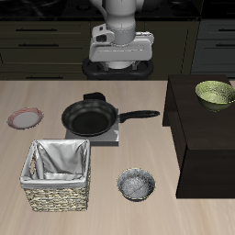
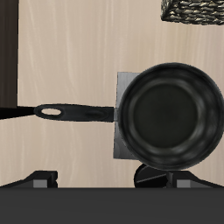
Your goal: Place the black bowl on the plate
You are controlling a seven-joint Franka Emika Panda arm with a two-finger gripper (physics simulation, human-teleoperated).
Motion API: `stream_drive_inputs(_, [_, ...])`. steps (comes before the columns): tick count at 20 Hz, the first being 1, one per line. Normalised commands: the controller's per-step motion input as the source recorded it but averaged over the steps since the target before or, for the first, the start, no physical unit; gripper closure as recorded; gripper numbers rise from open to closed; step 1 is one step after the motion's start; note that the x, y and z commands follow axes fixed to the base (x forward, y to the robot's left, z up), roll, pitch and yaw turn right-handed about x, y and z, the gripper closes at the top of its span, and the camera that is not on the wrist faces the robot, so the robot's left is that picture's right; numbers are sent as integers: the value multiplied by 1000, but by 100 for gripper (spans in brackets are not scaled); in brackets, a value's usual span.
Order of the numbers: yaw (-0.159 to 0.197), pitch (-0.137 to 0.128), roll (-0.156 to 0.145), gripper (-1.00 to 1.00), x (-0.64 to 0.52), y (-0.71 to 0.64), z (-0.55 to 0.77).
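Note:
The black bowl (image 1: 137, 184), dark outside and speckled grey inside, sits upright near the table's front edge, beside the basket. The plate (image 1: 25, 118), pinkish-red rimmed with a pale centre, lies flat at the table's side edge, level with the frying pan. My gripper (image 1: 117, 68) hangs high at the back of the table, behind the pan, far from both bowl and plate. It is open and empty; its fingertips (image 2: 42, 178) show wide apart in the wrist view. Bowl and plate are out of the wrist view.
A black frying pan (image 1: 89, 118) with a long handle rests on a grey square burner (image 1: 112, 139); it takes up part of the wrist view (image 2: 171, 114). A woven basket (image 1: 58, 174) with a white liner stands near the front. A yellow-green bowl (image 1: 215, 93) sits on a dark cabinet (image 1: 207, 138).

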Motion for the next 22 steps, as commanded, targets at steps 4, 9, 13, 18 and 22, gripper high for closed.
stream_drive_inputs(4, [-10,2,-14,-100,278,34,-78])
stream_drive_inputs(9, [4,-21,-8,-100,331,40,50])
stream_drive_inputs(13, [0,-9,14,-100,302,49,8])
stream_drive_inputs(18, [-10,-9,-15,-100,393,41,6])
stream_drive_inputs(22, [-4,-8,-22,-100,383,26,18])
